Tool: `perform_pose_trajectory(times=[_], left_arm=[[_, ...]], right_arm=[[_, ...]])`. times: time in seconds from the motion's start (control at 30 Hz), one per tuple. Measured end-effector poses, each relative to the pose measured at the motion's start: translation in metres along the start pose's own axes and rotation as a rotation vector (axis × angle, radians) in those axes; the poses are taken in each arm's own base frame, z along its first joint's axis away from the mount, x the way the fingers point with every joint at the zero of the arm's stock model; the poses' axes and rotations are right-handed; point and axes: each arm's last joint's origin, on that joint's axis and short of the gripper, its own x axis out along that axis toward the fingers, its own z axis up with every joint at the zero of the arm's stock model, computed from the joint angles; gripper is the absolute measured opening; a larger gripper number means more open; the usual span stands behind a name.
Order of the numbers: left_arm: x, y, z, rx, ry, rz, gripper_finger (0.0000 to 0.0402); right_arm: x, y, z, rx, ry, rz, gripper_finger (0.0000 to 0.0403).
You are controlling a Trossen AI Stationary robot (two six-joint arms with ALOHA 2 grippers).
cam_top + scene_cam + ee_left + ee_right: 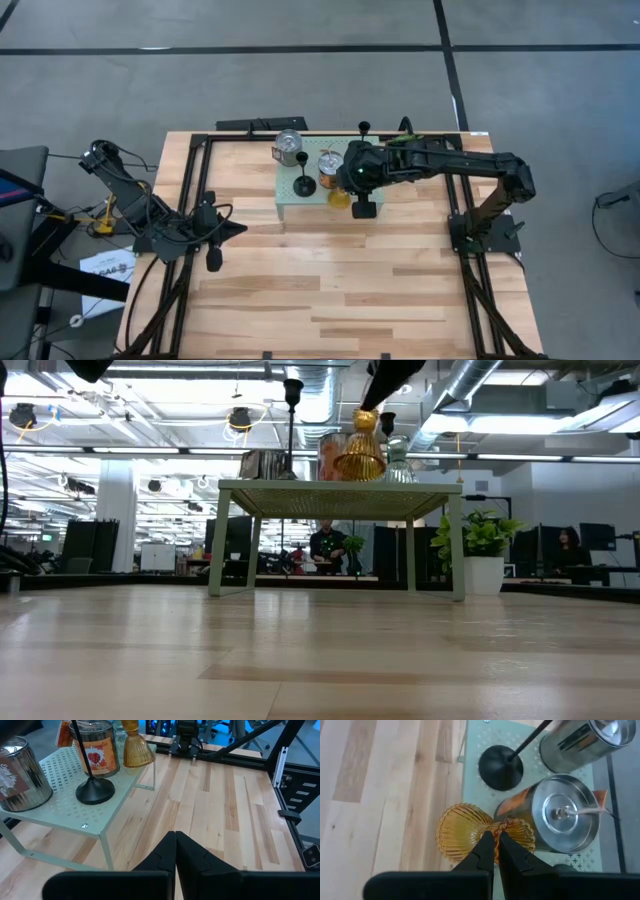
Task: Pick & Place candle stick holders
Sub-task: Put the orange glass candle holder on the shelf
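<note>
Right claw (pixel 494 851) pinched on ribbed amber glass holder (pixel 470 837) at the top rim, at the edge of the pale green perforated stand (pixel 290 190). Left claw (pixel 175 851) closed, empty, over the striped wooden surface (pixel 330 290). Beside: slim black stemmed holder (pixel 92 787), smooth silvery cups (pixel 565 815). Open-plan office behind.

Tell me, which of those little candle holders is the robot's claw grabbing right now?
The amber glass holder, the ribbed golden one. The right gripper pinches its top rim at the pale green stand's edge; the black stemmed holder and silvery cups beside it stand untouched.
</note>
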Motion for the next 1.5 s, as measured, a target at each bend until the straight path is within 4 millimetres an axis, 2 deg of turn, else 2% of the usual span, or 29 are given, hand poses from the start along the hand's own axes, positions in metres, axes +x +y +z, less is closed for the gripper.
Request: perform_pose_trajectory(times=[0.4,0.9,1.5], left_arm=[[0.000,0.000,0.001,-0.007,-0.005,-0.003,0.0007],[0.000,-0.001,0.001,-0.010,-0.007,-0.005,0.0005],[0.000,0.000,0.001,-0.009,-0.007,-0.004,0.0007]], right_arm=[[0.001,-0.008,0.000,-0.008,-0.003,-0.043,0.0000],[0.031,-0.012,0.005,-0.054,0.035,-0.066,0.0000],[0.031,-0.017,0.001,-0.061,0.068,-0.087,0.0000]])
